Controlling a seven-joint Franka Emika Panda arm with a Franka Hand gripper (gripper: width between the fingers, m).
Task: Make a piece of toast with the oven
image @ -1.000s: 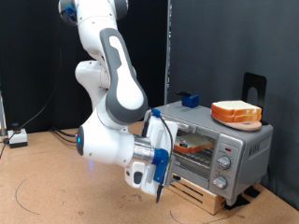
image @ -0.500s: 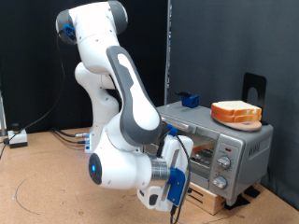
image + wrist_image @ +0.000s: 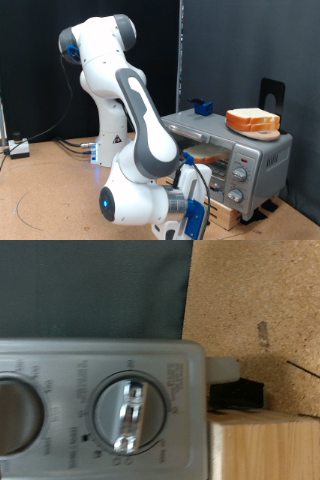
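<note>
The hand (image 3: 192, 218) hangs low before the oven (image 3: 228, 160); its jaws are fully open. That ridged knob (image 3: 128, 415) likely turns stiffly.

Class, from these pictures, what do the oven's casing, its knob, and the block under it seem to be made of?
Oven casing: probably painted or brushed metal, matte silver-grey with printed markings. Knob: shiny chrome-like finish with bright reflections; metal or plated plastic, hard to tell. Block: pale wood, faint grain visible, apparently unfinished.
</note>
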